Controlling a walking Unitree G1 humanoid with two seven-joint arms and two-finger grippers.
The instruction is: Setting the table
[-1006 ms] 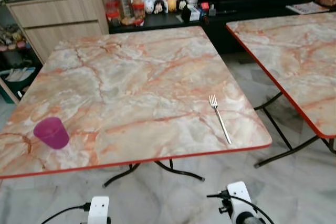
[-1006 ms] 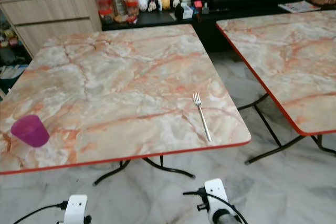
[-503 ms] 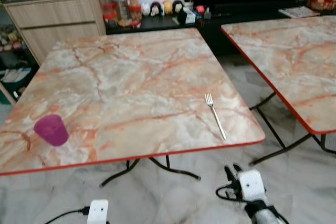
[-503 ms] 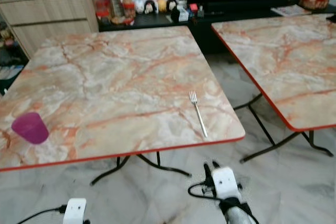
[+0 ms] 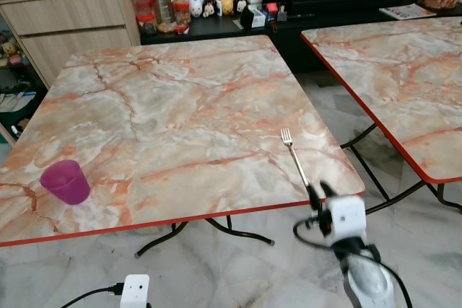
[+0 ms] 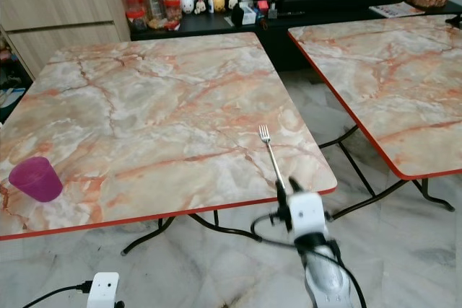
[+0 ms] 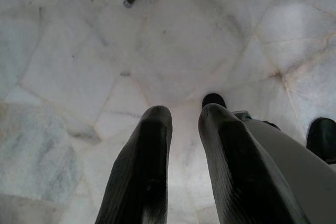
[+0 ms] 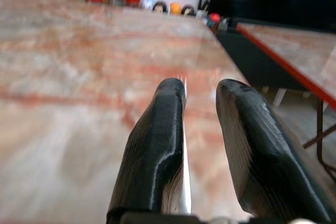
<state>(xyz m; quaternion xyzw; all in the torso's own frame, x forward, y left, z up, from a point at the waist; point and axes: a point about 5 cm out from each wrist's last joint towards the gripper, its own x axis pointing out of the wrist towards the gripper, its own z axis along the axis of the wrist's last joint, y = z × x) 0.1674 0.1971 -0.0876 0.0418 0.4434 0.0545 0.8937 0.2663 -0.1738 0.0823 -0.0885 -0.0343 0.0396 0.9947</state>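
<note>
A silver fork lies near the front right corner of the marble-patterned table, tines pointing away from me. My right gripper is open at the table's front edge, a little above the end of the fork's handle. In the right wrist view the handle runs between the two black fingers, which are not closed on it. A purple cup stands upright at the front left of the table. My left gripper hangs open below the table, over the floor.
A second table of the same kind stands to the right, with a floor gap between them. Behind are a wooden cabinet and a dark low shelf with jars and figurines. Folding table legs cross the marble floor.
My right arm has risen from just below the table top's height up over the table's front edge, bringing its fingers above the fork's handle. The fork and cup have not moved.
</note>
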